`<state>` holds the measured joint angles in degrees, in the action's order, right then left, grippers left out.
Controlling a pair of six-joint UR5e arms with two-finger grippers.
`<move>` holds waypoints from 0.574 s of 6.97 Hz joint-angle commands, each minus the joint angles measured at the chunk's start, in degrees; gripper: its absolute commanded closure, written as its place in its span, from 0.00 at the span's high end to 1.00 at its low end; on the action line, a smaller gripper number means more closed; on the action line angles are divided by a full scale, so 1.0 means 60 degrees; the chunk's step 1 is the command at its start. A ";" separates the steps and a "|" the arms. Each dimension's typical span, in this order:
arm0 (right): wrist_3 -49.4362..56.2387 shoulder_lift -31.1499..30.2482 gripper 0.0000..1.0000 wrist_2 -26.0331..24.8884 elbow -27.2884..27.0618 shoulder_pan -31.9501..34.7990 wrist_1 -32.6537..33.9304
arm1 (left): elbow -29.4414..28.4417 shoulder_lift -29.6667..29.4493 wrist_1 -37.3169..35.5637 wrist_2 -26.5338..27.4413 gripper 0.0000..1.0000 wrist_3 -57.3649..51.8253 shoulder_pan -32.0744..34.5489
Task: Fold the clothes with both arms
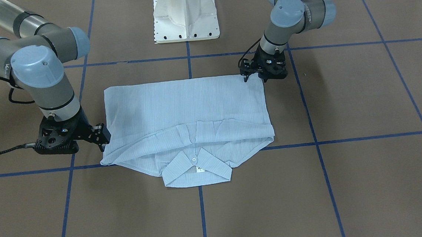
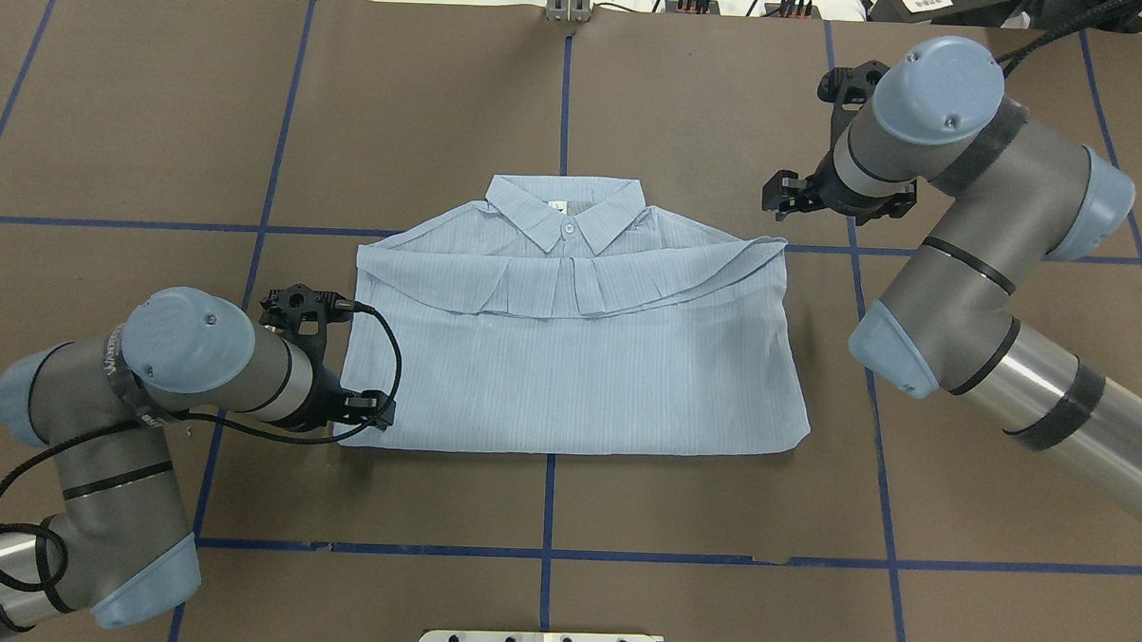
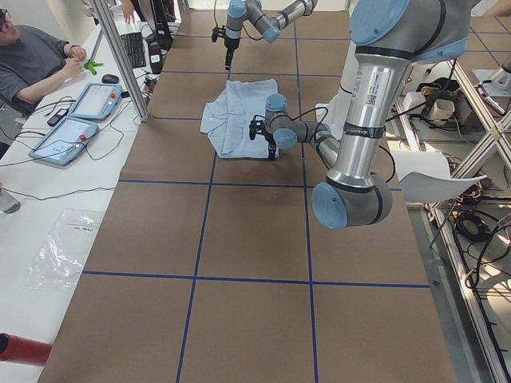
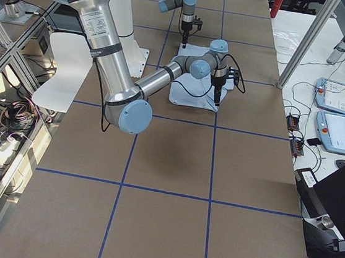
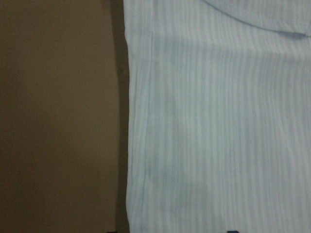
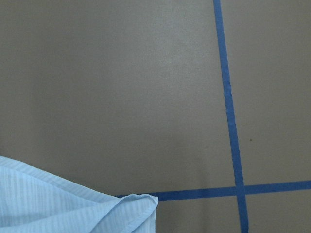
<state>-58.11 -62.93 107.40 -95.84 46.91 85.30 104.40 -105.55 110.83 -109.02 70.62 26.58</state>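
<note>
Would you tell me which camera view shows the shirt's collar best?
The exterior front-facing view: the collar lies nearest that camera, its button and label plain. The overhead exterior view shows it nearly as well. In the side views the shirt is too small to tell; the wrist views miss it.

Shirt (image 2: 569,378) thin matt cloth, faintly striped; table cover (image 2: 730,108) matt brown, paper-like; right arm tube (image 2: 1044,376) shiny metal.

Thin light-blue faintly striped button-up shirt (image 2: 569,378): folded to a flat rectangle at the centre of the worktop (image 2: 445,117), buttoned collar (image 2: 565,212) on the far side. Left silver-grey jointed arm (image 2: 190,346): lowered at the shirt's near left corner. Right silver-grey jointed arm (image 2: 953,268): just beside the far right corner.
</note>
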 commanded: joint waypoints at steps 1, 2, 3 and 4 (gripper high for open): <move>-0.0012 0.0015 1.00 -0.0015 0.0006 -0.0025 -0.0008 | 0.0118 -0.0016 0.0000 -0.0082 0.00 0.0197 -0.0064; -0.0012 0.0000 1.00 -0.0015 0.0021 -0.0025 -0.0008 | 0.0148 -0.0016 -0.0015 -0.0068 0.00 0.0198 -0.0093; -0.0027 0.0000 1.00 -0.0015 0.0007 -0.0025 -0.0008 | 0.0177 -0.0016 -0.0058 -0.0010 0.00 0.0300 -0.0137; -0.0027 0.0015 1.00 -0.0015 0.0006 -0.0025 -0.0008 | 0.0468 0.0231 -0.0175 -0.0009 0.00 0.0286 -0.0108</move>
<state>-58.24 -62.91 107.32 -95.77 46.76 85.26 105.80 -105.28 110.39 -109.18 72.17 25.91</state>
